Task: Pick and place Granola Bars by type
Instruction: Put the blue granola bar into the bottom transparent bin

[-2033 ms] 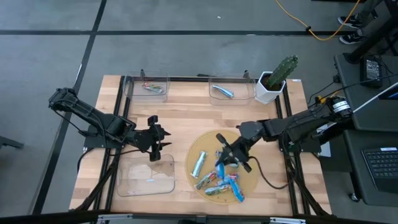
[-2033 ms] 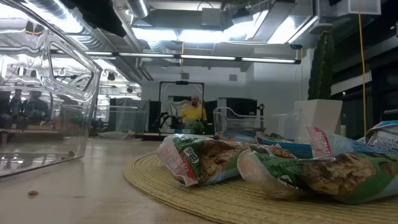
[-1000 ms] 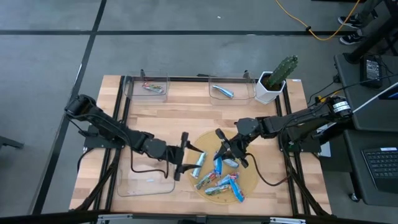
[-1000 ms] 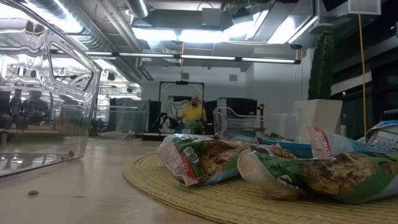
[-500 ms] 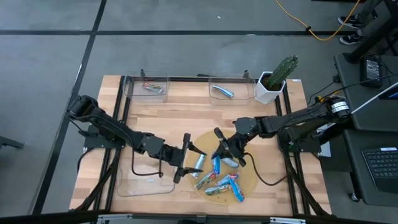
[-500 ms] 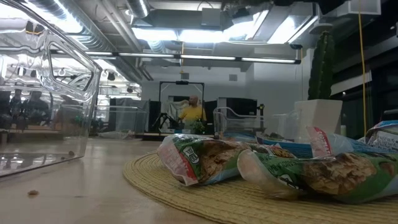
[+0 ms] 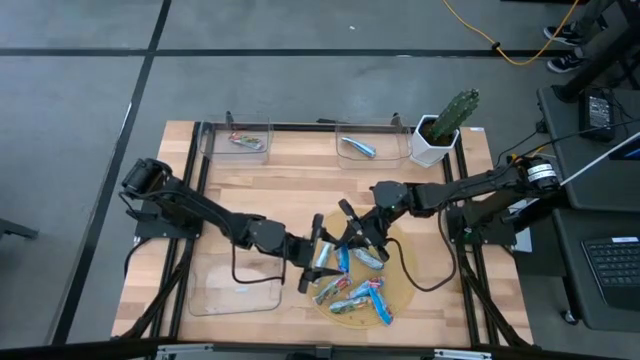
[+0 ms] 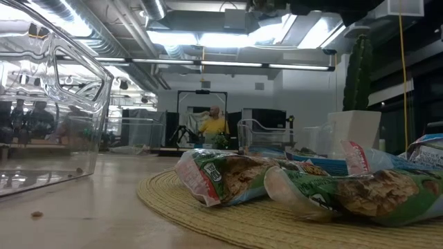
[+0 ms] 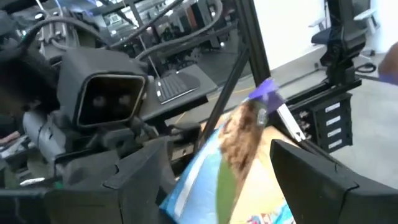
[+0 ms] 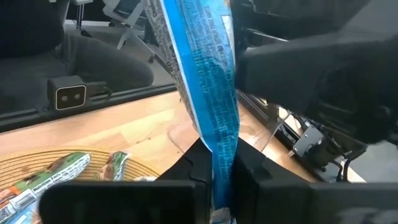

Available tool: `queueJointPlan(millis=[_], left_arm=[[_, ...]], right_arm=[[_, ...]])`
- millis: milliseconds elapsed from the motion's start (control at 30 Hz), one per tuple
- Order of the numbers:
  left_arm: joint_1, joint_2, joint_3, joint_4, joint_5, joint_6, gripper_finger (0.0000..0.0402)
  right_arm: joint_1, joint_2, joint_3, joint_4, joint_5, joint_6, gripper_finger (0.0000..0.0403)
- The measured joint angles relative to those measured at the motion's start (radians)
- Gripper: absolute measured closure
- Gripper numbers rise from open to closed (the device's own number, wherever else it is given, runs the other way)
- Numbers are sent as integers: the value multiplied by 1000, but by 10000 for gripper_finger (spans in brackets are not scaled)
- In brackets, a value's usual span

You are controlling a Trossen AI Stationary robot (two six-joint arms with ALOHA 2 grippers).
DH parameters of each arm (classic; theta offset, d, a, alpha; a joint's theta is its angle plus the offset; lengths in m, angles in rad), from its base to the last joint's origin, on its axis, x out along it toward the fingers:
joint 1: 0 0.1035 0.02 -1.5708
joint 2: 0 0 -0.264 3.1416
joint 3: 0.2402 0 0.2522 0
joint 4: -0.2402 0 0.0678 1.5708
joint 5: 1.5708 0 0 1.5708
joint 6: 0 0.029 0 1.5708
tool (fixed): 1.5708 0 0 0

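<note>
My right gripper is shut on a blue granola bar, held above the left part of the round woven mat. The bar sticks out ahead of its fingers toward my left gripper. That gripper is open, and its two fingers stand on either side of the bar's free end; I see no touch. Several more bars, blue and green-red, lie on the mat. Two green-wrapped ones show in the low view. My right gripper pinches one end of the blue bar between its two fingers, flat faces against the pads. The fingers come nearly level from the table's right side and lie along the bar. The bar is lifted clear of the mat and points ahead toward the left gripper.
A clear tray sits near the table's front left. Two more clear trays stand at the far edge, one with a multicoloured bar, one with a silver-blue bar. A potted cactus stands at the far right.
My left gripper has moved toward the table's right, from beside the near tray to over the mat's left edge, and stays open; its fingers now flank the bar. My right gripper has carried the blue bar a little toward the left.
</note>
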Motion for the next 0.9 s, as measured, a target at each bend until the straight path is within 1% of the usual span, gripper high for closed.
queueJointPlan(millis=[133, 233, 433, 567, 667, 767, 833, 900], left_arm=[[2, 0, 0, 3, 11, -2, 133], [1, 0, 0, 4, 20, -3, 165], [1, 0, 0, 5, 26, -12, 258], [1, 0, 0, 6, 25, -11, 322], [2, 0, 0, 6, 20, -11, 359], [2, -2, 0, 6, 17, -9, 378], [-3, -13, 0, -2, 0, 3, 379], [-14, -36, 0, -28, -39, 18, 379]], right_arm=[[0, 0, 0, -1, 0, 0, 379], [0, 0, 0, 0, 0, 0, 379], [0, 0, 0, 8, 0, 0, 352], [0, 0, 0, 16, 0, 3, 358], [0, 0, 0, 16, 0, 3, 364], [0, 0, 0, 16, 0, 11, 364], [0, 0, 0, 21, 1, 23, 357], [0, -2, 2, 20, 3, 23, 345]])
